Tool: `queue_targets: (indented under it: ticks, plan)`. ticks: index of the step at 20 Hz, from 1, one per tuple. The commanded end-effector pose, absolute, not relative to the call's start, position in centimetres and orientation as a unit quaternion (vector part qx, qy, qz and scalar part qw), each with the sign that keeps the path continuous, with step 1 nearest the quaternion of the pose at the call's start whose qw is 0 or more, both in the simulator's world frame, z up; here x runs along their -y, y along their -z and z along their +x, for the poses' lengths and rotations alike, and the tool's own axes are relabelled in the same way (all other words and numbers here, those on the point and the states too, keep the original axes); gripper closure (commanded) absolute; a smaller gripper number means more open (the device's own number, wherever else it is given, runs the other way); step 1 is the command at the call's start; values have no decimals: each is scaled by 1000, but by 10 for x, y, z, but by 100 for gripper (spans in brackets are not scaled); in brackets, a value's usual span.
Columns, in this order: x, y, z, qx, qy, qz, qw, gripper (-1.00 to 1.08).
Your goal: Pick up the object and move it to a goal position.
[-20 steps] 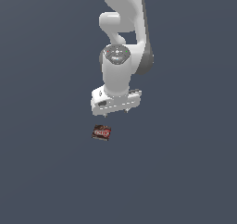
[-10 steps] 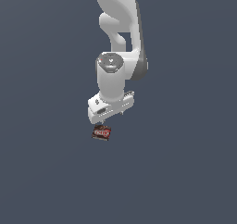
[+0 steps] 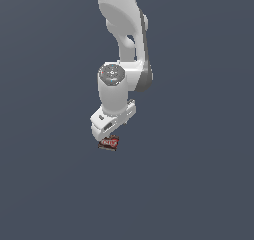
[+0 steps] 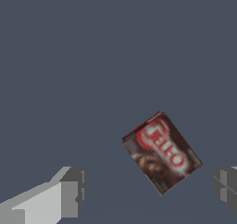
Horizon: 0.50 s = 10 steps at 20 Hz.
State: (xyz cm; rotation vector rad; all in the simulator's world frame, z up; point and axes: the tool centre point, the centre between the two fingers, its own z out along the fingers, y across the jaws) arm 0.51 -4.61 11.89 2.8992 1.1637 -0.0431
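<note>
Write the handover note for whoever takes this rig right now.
Pincer: open, empty, fingers on either side of the box, not touching it.
Box: lying flat on the grey floor, label up, just under the pincer in the exterior view.
Done: arm has come near the box, not lined up yet.
Left: line up, lower fully, close on the box, lift, carry to the goal. No goal marker shows in either view.
</note>
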Motion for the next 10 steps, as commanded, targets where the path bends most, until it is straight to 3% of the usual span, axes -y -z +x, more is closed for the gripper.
queue_targets:
  ticks: [1,10]
  plan:
    - [51,-114,7,-402,13,916,8,-92]
    - [66,-95,11,-500,10,866,5,-92]
